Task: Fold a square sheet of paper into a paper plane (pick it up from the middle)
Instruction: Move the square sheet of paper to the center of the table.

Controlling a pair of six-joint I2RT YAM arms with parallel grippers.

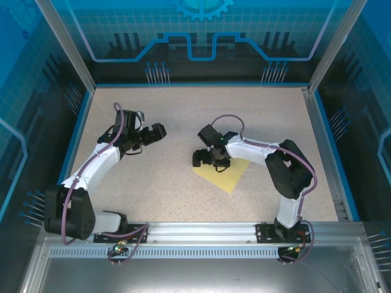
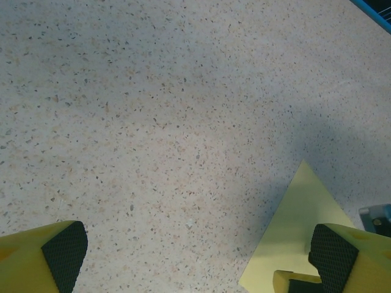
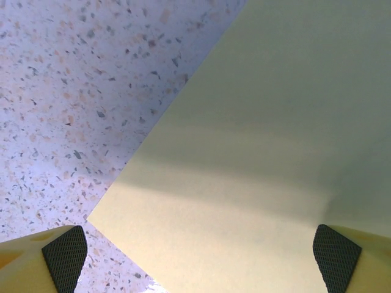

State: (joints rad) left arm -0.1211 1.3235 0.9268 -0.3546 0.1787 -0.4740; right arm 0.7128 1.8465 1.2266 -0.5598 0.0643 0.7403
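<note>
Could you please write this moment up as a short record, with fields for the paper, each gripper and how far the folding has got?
Paper: the square sheet of paper lies flat on the table, right of centre, turned cornerwise.
Left gripper: the left gripper is open over bare table, left of the sheet.
Right gripper: the right gripper is open over the sheet's left part, clamping nothing.
Progress: no crease visible; folding not yet begun.

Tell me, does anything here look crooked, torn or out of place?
Nothing stands out. The square sheet of paper lies flat and untorn on the table, turned diagonally, under the open right gripper.
</note>
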